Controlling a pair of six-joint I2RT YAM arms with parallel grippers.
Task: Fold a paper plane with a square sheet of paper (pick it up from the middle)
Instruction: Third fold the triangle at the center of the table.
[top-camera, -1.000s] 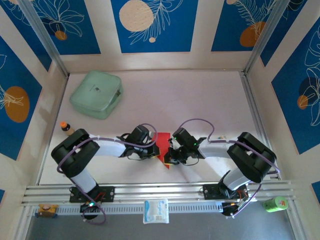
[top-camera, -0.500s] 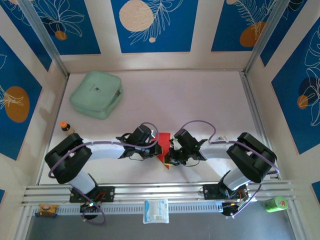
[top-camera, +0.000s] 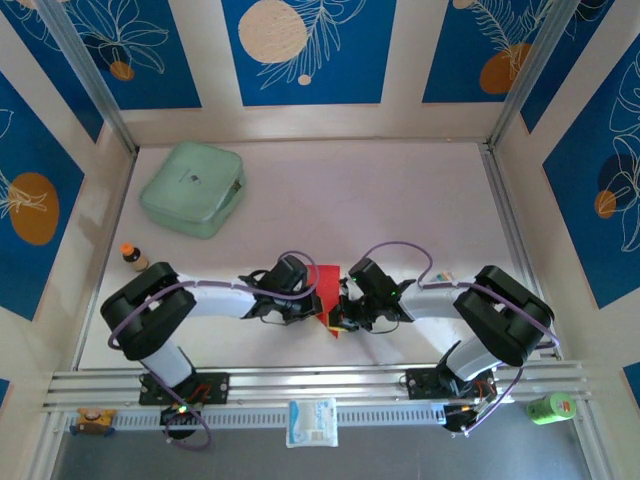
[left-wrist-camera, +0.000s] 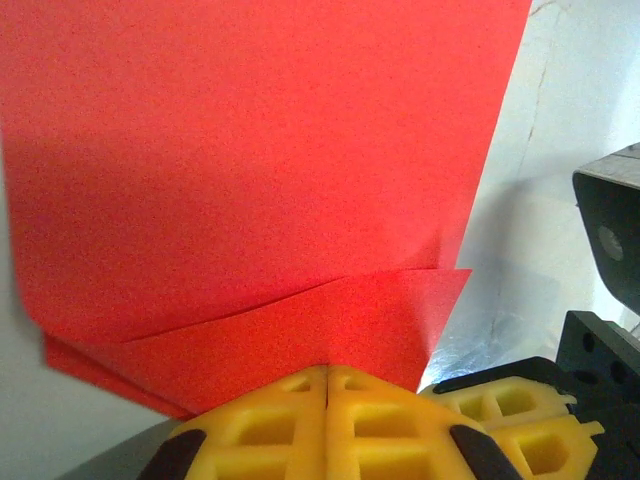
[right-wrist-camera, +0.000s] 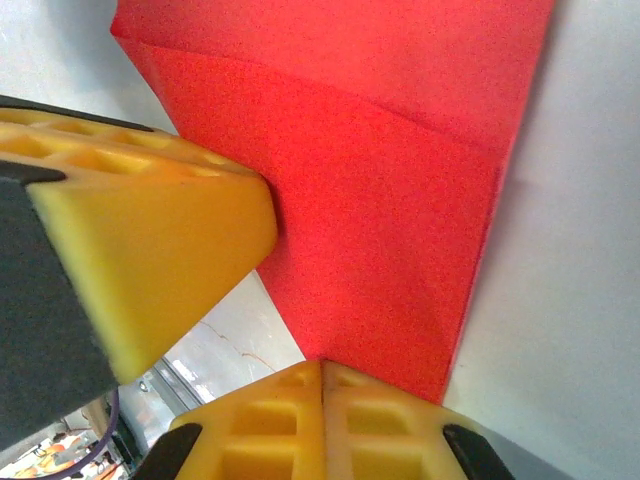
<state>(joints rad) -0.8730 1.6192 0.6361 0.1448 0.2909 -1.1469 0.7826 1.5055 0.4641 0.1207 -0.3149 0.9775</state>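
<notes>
**Both grippers closed and pressing on the folded red paper, one from each side.**
We find the left gripper (left-wrist-camera: 328, 385) with its pads pressed together, pressing on the layered near edge of the paper (left-wrist-camera: 250, 170). The sheet spreads away from that seam, with a folded flap lying over the main panel. The right gripper (right-wrist-camera: 322, 382) is likewise closed, pressing down a corner of the paper with its fingertips. From above, the paper lies between the two wrists over the near middle of the table (top-camera: 330, 200), well apart from the green case (top-camera: 193, 188) at far left.
</notes>
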